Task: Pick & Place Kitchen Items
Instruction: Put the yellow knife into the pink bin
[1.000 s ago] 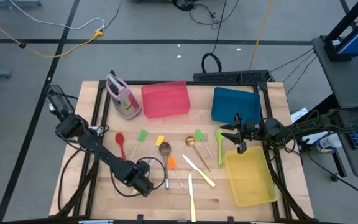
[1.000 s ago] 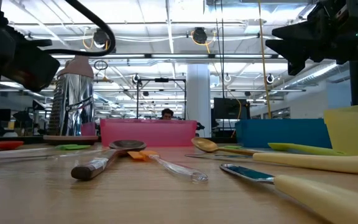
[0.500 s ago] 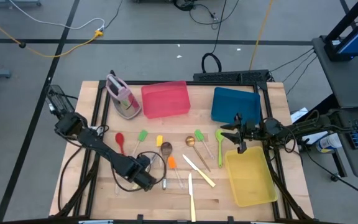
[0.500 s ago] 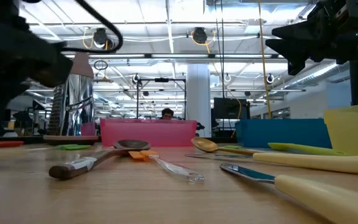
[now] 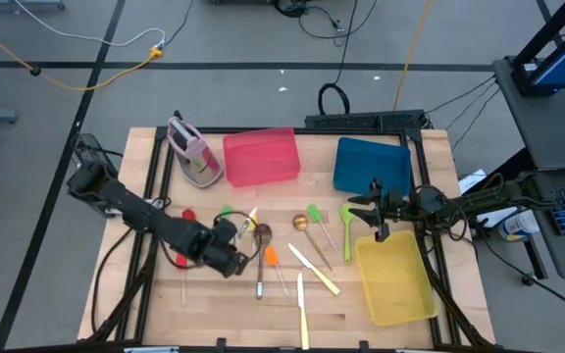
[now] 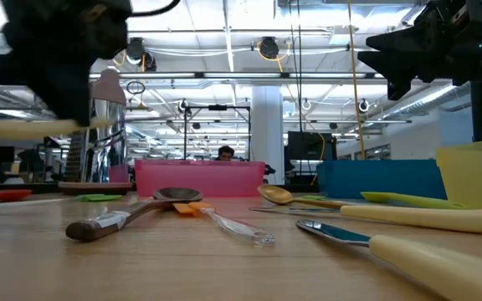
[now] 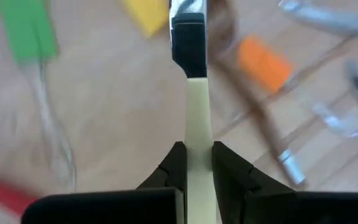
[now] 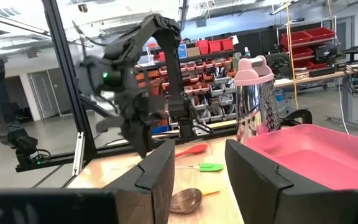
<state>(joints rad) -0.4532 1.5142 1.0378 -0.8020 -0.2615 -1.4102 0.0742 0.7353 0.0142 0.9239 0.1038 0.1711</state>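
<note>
Left gripper (image 7: 194, 163) is pinching a cream-handled knife (image 7: 192, 93) by the handle, lifted off the table above the scattered utensils, just beside the yellow spatula (image 5: 252, 220) and the brown spoon (image 5: 261, 235). Right gripper (image 8: 199, 165) hangs with its fingers spread, holding nothing, at the far edge of the yellow tray (image 5: 397, 281). Watch that grip: the handle is slim and smooth, held between narrow fingers, so a quick swing could let the blade pivot or slide out. Carried low, it could also clip the utensils below and scatter them.
</note>
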